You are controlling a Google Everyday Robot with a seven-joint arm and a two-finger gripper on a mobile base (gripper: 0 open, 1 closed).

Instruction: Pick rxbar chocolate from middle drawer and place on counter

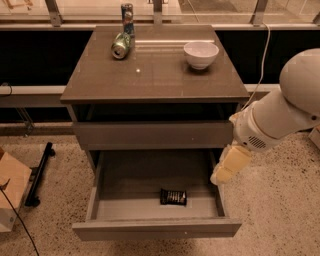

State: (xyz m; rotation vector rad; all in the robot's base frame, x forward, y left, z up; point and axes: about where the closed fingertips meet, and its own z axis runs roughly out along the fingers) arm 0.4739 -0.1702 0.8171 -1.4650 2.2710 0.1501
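Observation:
The rxbar chocolate (173, 196), a small black wrapper with pale lettering, lies flat on the floor of the open middle drawer (130, 180), near its front and right of centre. The counter (155, 75) is the glossy grey-brown top of the cabinet. My gripper (222, 175), cream-coloured at the end of the white arm (280, 117), hangs over the drawer's right wall, to the right of and above the bar, apart from it. It holds nothing that I can see.
On the counter stand a white bowl (201, 54) at the right rear, a green soda can (120, 46) on its side and an upright can (127, 12) at the rear. A cardboard box (10, 192) and a black stand (37, 175) are on the floor at left.

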